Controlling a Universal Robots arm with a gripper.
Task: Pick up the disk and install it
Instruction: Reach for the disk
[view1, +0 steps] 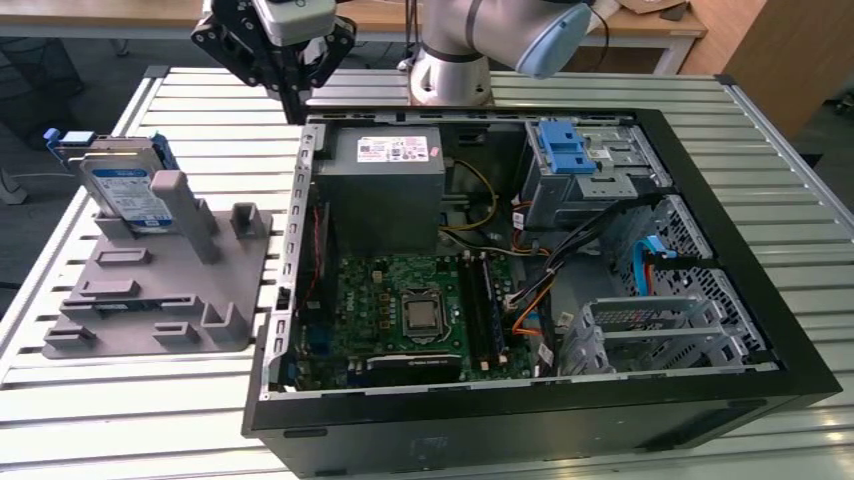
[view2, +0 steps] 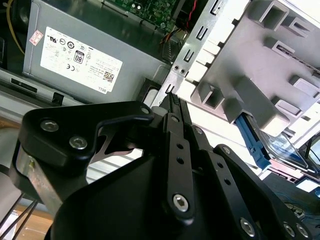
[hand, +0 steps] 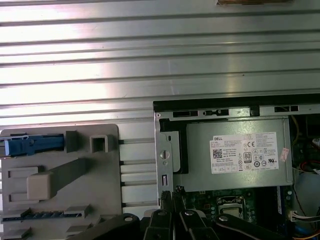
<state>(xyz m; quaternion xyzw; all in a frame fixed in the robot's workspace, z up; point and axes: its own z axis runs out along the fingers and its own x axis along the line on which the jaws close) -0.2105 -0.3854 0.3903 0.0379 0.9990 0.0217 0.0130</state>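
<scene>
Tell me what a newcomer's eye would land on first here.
The open computer case sits in the middle of the exterior view, its green motherboard bare. At that view's left the disk stands on edge in a grey fixture, and the gripper hangs over the case's corner beside the power supply, holding nothing.

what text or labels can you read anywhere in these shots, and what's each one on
white sticker on the grey power supply: rows of print and marks, too small to quote.
white-and-blue label on the disk, which stands in the grey holder: too small to read.
small pink tag beside the white sticker: unreadable.
No other text that can be read.
</scene>
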